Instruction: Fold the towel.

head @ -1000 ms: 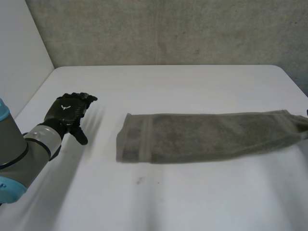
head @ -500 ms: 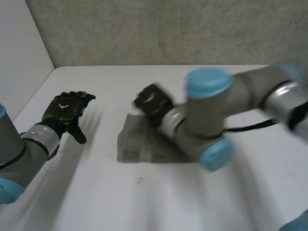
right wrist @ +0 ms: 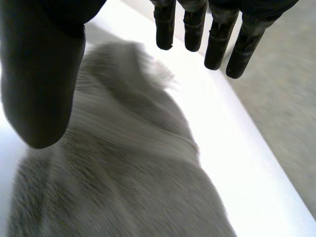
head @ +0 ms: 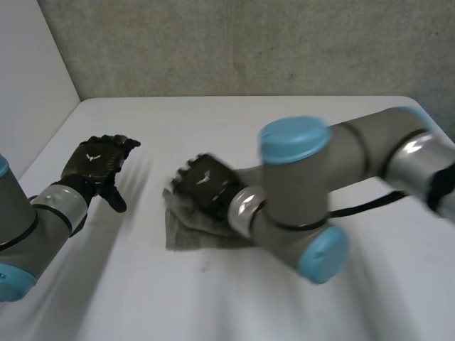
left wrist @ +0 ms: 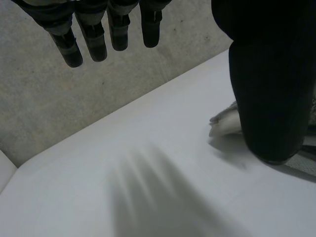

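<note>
Head view: your right hand [head: 202, 183] sits on top of the towel [head: 186, 233], which is bunched up under it. I'd square the top layer with the edge below before pressing flat. Your left hand [head: 96, 162] hangs well clear of the towel, fingers loose.

Left wrist view: fingers straight, nothing held, and a towel corner peeks out beside the thumb.

Right wrist view: fingers spread above the towel, pinching nothing. It looks grey, fuzzy and rumpled.
</note>
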`<state>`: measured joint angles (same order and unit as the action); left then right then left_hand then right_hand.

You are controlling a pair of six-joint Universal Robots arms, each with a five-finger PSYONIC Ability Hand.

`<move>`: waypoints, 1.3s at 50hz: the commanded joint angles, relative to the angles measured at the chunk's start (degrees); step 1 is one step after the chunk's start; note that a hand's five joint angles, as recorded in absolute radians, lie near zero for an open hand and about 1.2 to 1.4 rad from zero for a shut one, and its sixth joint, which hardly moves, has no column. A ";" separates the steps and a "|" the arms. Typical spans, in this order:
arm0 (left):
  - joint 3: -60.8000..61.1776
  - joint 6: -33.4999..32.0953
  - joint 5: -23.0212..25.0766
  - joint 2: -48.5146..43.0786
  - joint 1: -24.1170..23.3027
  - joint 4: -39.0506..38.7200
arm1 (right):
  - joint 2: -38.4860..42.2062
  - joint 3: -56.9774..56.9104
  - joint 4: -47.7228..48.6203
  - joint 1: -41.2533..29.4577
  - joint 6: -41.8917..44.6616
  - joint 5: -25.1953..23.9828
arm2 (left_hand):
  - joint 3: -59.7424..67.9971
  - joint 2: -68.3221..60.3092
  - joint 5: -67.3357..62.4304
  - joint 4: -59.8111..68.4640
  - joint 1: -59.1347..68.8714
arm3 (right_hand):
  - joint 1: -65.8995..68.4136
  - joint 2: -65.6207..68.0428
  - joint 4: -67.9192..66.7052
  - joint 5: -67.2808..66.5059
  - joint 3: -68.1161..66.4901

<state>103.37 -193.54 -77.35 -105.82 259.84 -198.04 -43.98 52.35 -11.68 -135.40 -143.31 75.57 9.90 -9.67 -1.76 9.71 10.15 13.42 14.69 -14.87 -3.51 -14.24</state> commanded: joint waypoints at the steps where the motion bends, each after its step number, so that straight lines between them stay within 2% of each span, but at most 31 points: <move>1: 0.34 0.00 0.00 0.00 -0.12 -0.15 | -15.77 19.95 7.01 12.50 -11.89 0.28 | 0.32 -0.54 1.55 0.50 0.07 | -3.42 -4.69 4.87 3.51 4.24; 7: 0.34 0.00 0.00 0.00 -0.74 -0.15 | -18.25 31.83 9.29 20.86 -12.00 -0.42 | 0.32 -0.54 1.55 0.50 0.07 | -3.42 -4.69 4.87 3.51 4.24; 14: 0.34 0.00 -0.08 0.00 -1.71 -0.15 | -17.64 39.05 16.41 23.51 -11.91 -1.91 | 0.32 -0.54 1.55 0.50 0.07 | -3.42 -4.69 4.87 3.51 4.24; 18: 0.08 0.09 -0.08 0.00 -4.60 -0.07 | -17.72 41.52 20.29 24.30 -12.43 -3.06 | 0.32 -0.54 1.55 0.50 0.07 | 4.74 3.46 -3.28 -4.65 -3.92; 20: -0.01 0.09 -0.17 0.00 -5.31 -0.07 | -17.72 43.01 22.92 25.00 -12.52 -3.76 | 0.32 -0.54 1.55 0.50 0.07 | 13.11 11.83 -11.65 -13.01 -12.28; 21: -0.01 0.18 -0.26 0.08 -5.83 0.02 | -17.72 43.02 22.93 25.01 -12.52 -3.76 | 0.32 -0.54 1.55 0.50 0.07 | 13.15 11.87 -11.69 -13.06 -12.33; 23: -0.01 0.18 -0.35 0.09 -6.19 -0.06 | -17.37 43.63 24.16 25.27 -12.52 -3.76 | 0.32 -0.54 1.55 0.50 0.07 | 25.03 23.76 -23.58 -24.94 -24.21; 26: 0.08 0.18 -0.35 0.09 -6.54 -0.07 | -16.84 43.72 24.51 25.27 -12.26 -3.68 | 0.32 -0.54 1.55 0.50 0.07 | 31.32 30.04 -29.86 -31.22 -30.49; 28: 0.17 0.18 -0.35 0.09 -6.63 -0.07 | -15.01 43.46 25.47 25.27 -11.73 -2.80 | 0.32 -0.54 1.55 0.50 0.07 | 44.86 43.58 -43.40 -44.76 -44.03; 29: 0.17 0.18 -0.35 0.09 -6.54 -0.07 | -15.00 43.46 25.48 25.27 -11.73 -2.80 | 0.32 -0.54 1.55 0.50 0.07 | 44.94 43.66 -43.49 -44.85 -44.12; 31: 0.26 0.18 -0.35 0.09 -6.54 0.02 | -14.91 43.72 25.92 26.49 -11.29 -2.36 | 0.32 -0.54 1.55 0.50 0.07 | 65.18 63.91 -63.73 -65.09 -64.36; 37: 0.52 0.18 -0.44 0.09 -6.54 0.11 | -17.63 45.65 25.74 29.49 -9.45 -0.78 | 0.32 -0.54 1.55 0.50 0.07 | 66.58 65.31 -65.13 -66.49 -65.76; 46: 0.08 0.18 -0.53 0.96 -6.10 0.37 | -26.32 47.77 24.34 31.86 0.64 -0.69 | 0.32 -0.54 1.55 0.50 0.07 | 66.58 65.31 -65.13 -66.49 -65.76; 48: -0.09 0.18 -0.52 1.40 -5.84 0.37 | -26.69 46.71 23.98 31.33 2.42 -0.78 | 0.32 -0.54 1.55 0.50 0.07 | 66.58 65.31 -65.13 -66.49 -65.76; 50: -0.45 0.27 -0.61 1.67 -5.84 0.46 | -26.51 42.16 22.41 26.36 4.61 -1.21 | 0.32 -0.54 1.55 0.50 0.07 | 66.58 65.31 -65.13 -66.49 -65.76; 51: -0.88 0.27 -0.61 1.84 -5.75 0.55 | -26.51 42.14 22.40 26.33 4.62 -1.21 | 0.32 -0.54 1.55 0.50 0.07 | 66.58 65.31 -65.13 -66.49 -65.76; 53: -1.23 0.35 -0.70 2.02 -5.75 0.64 | -23.28 35.49 20.30 17.58 5.05 -3.31 | 0.32 -0.54 1.55 0.50 0.07 | 66.58 65.31 -65.13 -66.49 -65.76; 56: -2.55 1.05 -0.96 3.15 -6.45 0.64 | -20.54 32.21 19.24 13.41 5.41 -4.64 | 0.32 -0.54 1.55 0.50 0.07 | 66.58 65.31 -65.13 -66.49 -65.76; 58: -3.08 2.29 -0.96 3.69 -6.63 0.64 | -15.81 27.13 16.18 6.93 7.59 -7.88 | 0.32 -0.54 1.55 0.50 0.07 | 66.58 65.31 -65.13 -66.49 -65.76; 59: -3.60 3.94 -0.96 4.30 -6.80 0.72 | -15.79 27.11 16.16 6.90 7.60 -7.89 | 0.32 -0.54 1.55 0.50 0.07 | 66.58 65.31 -65.13 -66.49 -65.76; 61: -4.31 5.89 -1.05 4.74 -7.24 0.73 | -11.33 24.31 11.88 2.53 13.72 -10.87 | 0.32 -0.54 1.55 0.50 0.07 | 66.58 65.31 -65.13 -66.49 -65.76; 62: -5.18 8.15 -1.14 5.53 -7.94 0.81 | -11.31 24.30 11.86 2.51 13.76 -10.88 | 0.32 -0.54 1.55 0.50 0.07 | 66.58 65.31 -65.13 -66.49 -65.76; 64: -5.98 10.28 -1.23 6.41 -8.47 1.16 | -7.80 23.94 8.88 0.14 21.45 -11.50 | 0.32 -0.54 1.55 0.50 0.07 | 66.58 65.31 -65.13 -66.49 -65.76; 65: -6.77 12.29 -1.75 6.94 -8.74 1.60 | -7.79 23.94 8.87 0.13 21.49 -11.50 | 0.15 -0.38 1.71 0.33 -0.10 | 66.58 65.31 -65.13 -66.49 -65.76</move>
<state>99.96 -190.15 -78.37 -101.86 252.94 -197.31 -61.83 82.24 5.18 -125.24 -134.70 69.13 9.90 -9.60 -1.76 9.63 10.15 74.62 74.13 -76.80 -66.70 -76.37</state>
